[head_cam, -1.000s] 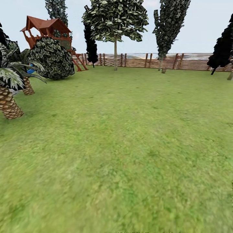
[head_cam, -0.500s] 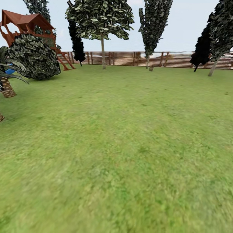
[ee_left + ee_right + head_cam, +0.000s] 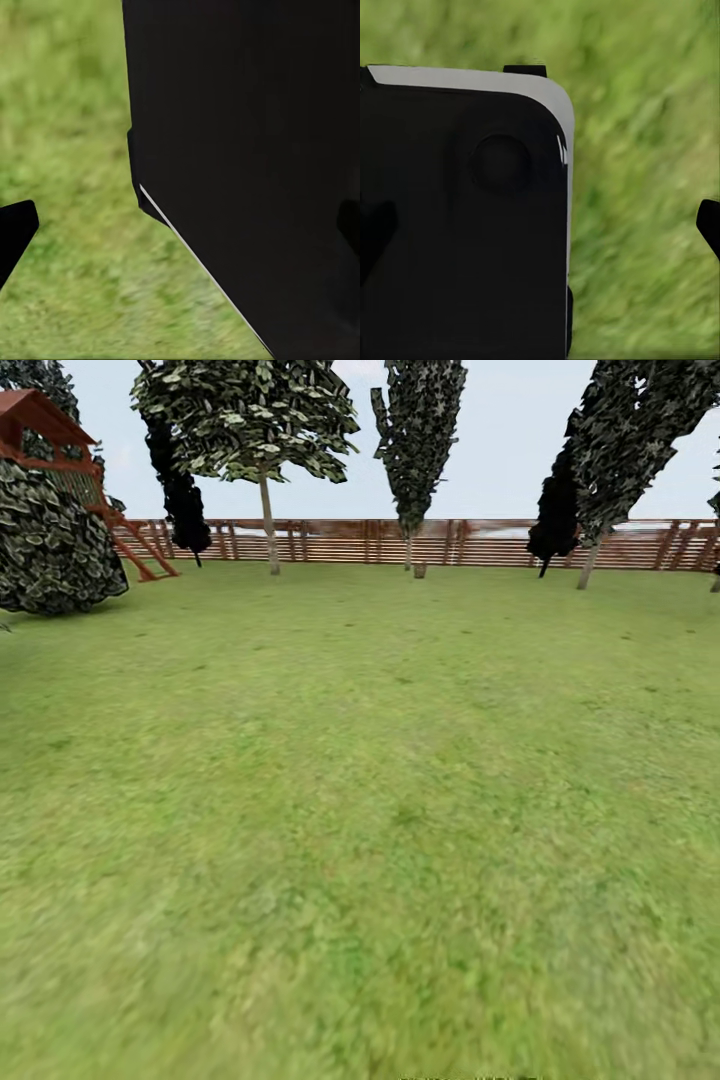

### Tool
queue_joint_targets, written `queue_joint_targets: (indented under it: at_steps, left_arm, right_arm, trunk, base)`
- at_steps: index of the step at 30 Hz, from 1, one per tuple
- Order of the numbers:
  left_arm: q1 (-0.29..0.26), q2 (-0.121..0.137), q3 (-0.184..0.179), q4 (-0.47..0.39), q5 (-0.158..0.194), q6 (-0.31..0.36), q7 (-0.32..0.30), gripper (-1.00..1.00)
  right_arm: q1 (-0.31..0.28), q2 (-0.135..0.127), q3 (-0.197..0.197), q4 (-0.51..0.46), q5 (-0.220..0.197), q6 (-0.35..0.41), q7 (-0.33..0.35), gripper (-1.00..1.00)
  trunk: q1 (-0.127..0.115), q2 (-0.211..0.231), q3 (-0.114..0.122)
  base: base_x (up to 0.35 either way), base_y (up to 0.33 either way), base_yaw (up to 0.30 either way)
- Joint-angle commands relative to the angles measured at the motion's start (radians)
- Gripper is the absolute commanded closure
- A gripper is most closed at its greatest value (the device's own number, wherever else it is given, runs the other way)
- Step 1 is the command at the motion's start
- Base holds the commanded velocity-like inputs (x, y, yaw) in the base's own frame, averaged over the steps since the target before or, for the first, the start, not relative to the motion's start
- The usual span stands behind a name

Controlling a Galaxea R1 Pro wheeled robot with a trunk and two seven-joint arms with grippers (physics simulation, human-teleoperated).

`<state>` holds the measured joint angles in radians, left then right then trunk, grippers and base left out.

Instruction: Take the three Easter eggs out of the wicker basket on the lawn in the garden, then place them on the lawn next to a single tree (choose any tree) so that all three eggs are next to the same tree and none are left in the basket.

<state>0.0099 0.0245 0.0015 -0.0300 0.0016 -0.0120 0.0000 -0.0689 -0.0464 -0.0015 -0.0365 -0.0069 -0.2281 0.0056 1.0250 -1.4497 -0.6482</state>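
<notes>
A black robot body panel (image 3: 247, 165) looms over blurred lawn (image 3: 67, 150).

Matt, rough grass lawn (image 3: 380, 810); brown slatted wooden fence (image 3: 470, 542)

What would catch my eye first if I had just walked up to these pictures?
Most likely the broad green lawn spreading across the head view up to a brown slatted fence at the far end. Next, the trees along that fence, above all a pale-trunked leafy tree left of centre, and the red playhouse behind a round bush at far left.
</notes>
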Motion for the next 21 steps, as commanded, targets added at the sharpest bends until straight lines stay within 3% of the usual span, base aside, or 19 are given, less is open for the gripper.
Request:
queue_joint_targets:
  at_steps: [1,21]
  left_arm:
    - [0.001,0.0,0.0,-0.003,0.0,-0.001,0.0,-1.0]
    - [0.001,0.0,0.0,-0.004,0.002,0.0,0.0,-1.0]
  right_arm:
    - [-0.001,0.0,0.0,0.001,-0.001,-0.004,0.001,-1.0]
    - [-0.001,-0.001,0.001,0.001,0.001,-0.003,-0.003,-1.0]
  trunk:
    - [0.0,0.0,-0.001]
    - [0.0,0.0,-0.001]
  base:
    - [0.0,0.0,-0.286]
    - [0.0,0.0,-0.278]
